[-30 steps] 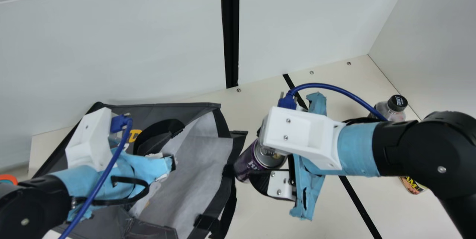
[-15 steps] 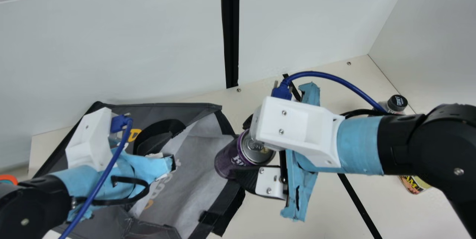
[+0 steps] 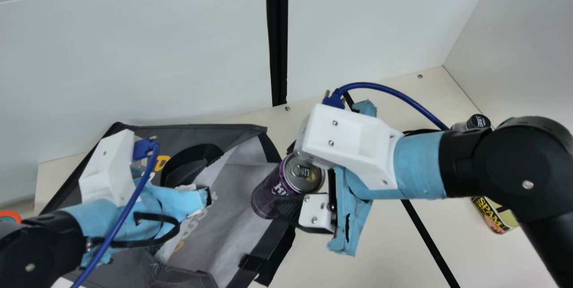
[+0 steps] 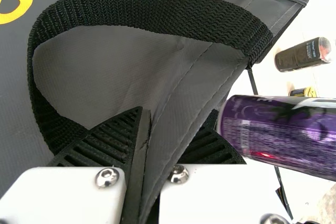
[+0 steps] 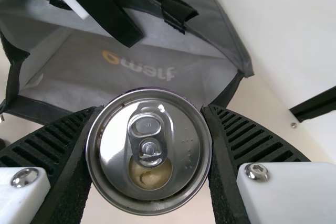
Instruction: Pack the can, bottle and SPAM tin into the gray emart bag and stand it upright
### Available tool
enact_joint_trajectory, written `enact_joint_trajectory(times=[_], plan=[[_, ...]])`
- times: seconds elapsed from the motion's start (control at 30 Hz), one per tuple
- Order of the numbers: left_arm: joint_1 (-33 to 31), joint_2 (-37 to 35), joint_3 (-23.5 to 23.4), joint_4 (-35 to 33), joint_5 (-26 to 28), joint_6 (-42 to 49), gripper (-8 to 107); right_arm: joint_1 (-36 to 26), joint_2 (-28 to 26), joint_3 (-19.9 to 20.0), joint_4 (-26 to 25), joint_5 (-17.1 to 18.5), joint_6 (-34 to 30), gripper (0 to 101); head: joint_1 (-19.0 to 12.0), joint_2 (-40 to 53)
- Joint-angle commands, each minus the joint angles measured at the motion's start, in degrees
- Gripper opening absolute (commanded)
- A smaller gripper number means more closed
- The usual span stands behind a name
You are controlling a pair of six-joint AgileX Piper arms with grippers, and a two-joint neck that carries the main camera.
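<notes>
Can [image 3: 286, 180], purple: gripped between both fingers of your right gripper [image 3: 288, 178], at the mouth of the bag [image 3: 224, 216]; whether its base is past the rim, you cannot tell. Bag, gray: open, its fabric pinched in your left gripper [image 3: 207, 196], lower part cut off in the main view. Bottle [image 3: 475, 122] and SPAM tin [image 3: 491, 216]: each partly behind your right arm. Orange item [image 3: 10, 215]: cut off, hard to identify. Left wrist view gives you the can's side, frame-cropped, and the bag's looped handle; right wrist view, the can's lid and tab.
</notes>
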Motion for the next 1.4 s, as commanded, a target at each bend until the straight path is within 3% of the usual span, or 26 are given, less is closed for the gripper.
enact_joint_trajectory(times=[0.0,0.73,1.37], plan=[[0.0,0.0,0.0,0.0,0.0,0.0,-8,-0.4,0.4,0.2,0.5,0.1,-0.3,0,-1.3,0.0],[0.0,0.0,0.0,0.0,0.0,0.0,-8,-4.5,5.7,1.1,5.2,0.1,-1.4,0,-1.3,0.0],[0.0,0.0,0.0,0.0,0.0,0.0,-8,-4.2,10.1,0.7,6.7,0.1,1.0,0,-1.3,0.0]])
